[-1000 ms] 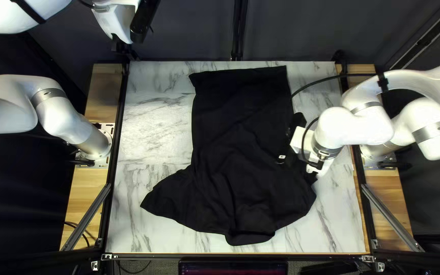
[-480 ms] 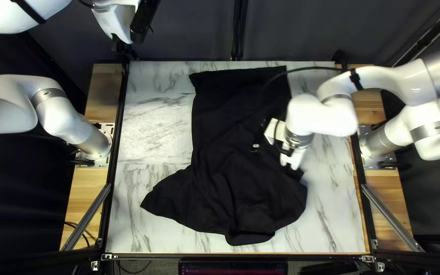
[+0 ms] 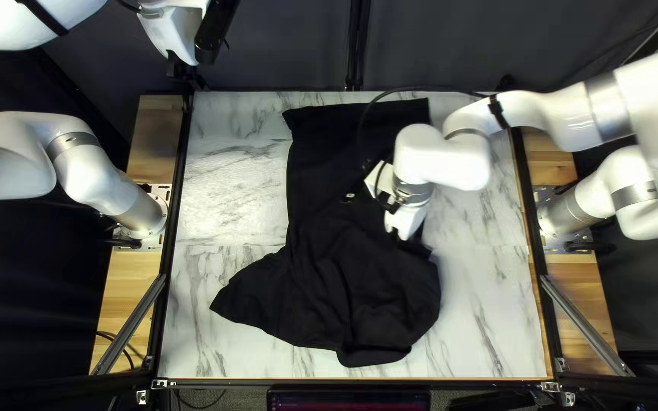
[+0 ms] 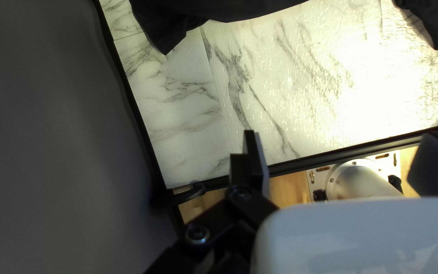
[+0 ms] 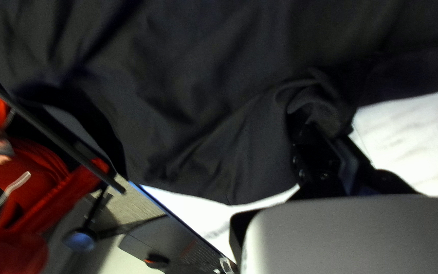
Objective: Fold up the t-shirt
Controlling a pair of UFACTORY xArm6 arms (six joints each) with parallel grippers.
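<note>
With left gripper [image 4: 341, 134] apart and holding nothing, watch for drag or skew in black t-shirt [image 3: 336, 221], wrinkled over mid-table, likely from no second pinch. With right gripper [image 5: 325, 133] clamped on bunched shirt fabric, flag possible slip or lumpy fold from too small a bite. Note wooden strip [image 3: 127, 289] at left, grey-veined table [image 3: 226, 190], dark curtain [image 3: 283, 53] behind; in right wrist view, person in red [image 5: 29, 203] beyond table edge.
</note>
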